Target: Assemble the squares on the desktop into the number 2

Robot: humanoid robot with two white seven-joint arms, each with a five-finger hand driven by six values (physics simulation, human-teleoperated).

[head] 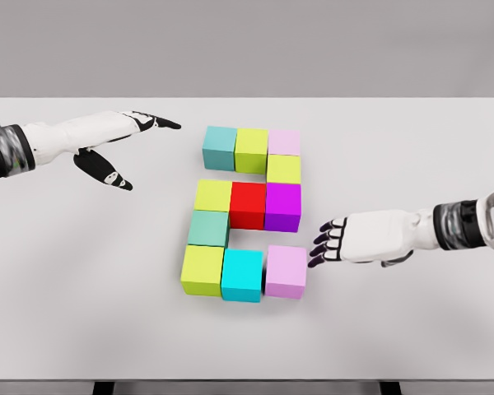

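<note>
Looks like a bare simulated test bench – not a real room

Just a plain white table (58, 271) against a flat, featureless grey backdrop (247, 45) – no walls, shelves or clutter. The even lighting and clean rendered surfaces say simulator, and the dark table legs (103, 387) poke out at the bottom edge.

White table (82, 288) w/ dark legs at bottom edge; plain grey wall (247, 45) behind.
</note>
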